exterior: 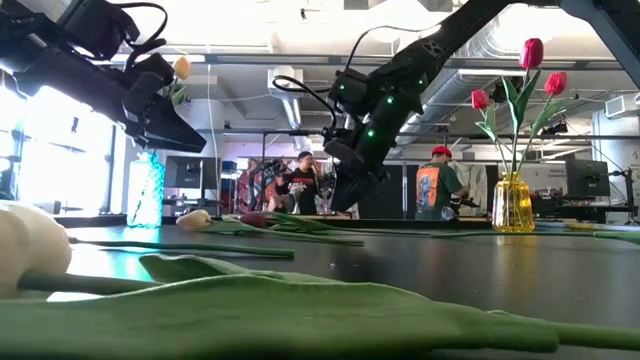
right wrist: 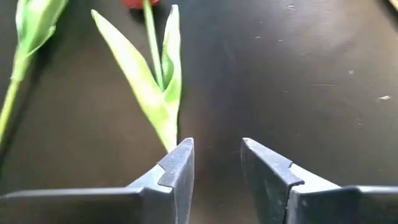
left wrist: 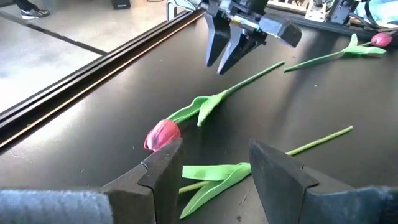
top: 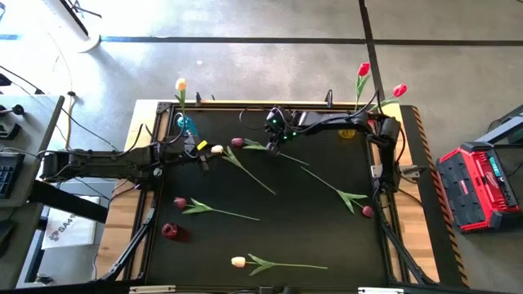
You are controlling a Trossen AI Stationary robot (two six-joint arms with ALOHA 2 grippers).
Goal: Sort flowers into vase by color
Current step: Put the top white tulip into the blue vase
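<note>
Nearest the low camera: cream tulip (exterior: 30,250) with a broad matte leaf, lying flat on the black table (top: 327,237). Farther back, toward the yellow glass vase (exterior: 512,203) holding three red tulips (exterior: 532,52): right gripper (right wrist: 216,158) with fingers spread, holding nothing, poised just over the slender stem and pointed leaves of a maroon tulip (left wrist: 163,134). Left gripper (left wrist: 211,163) also spread and empty, just short of that same bloom, above a second leafy stem (left wrist: 261,158). On the far side from the yellow vase: blue vase (exterior: 146,190) with one cream tulip (top: 181,85) upright. More flowers scattered flat across the table.
</note>
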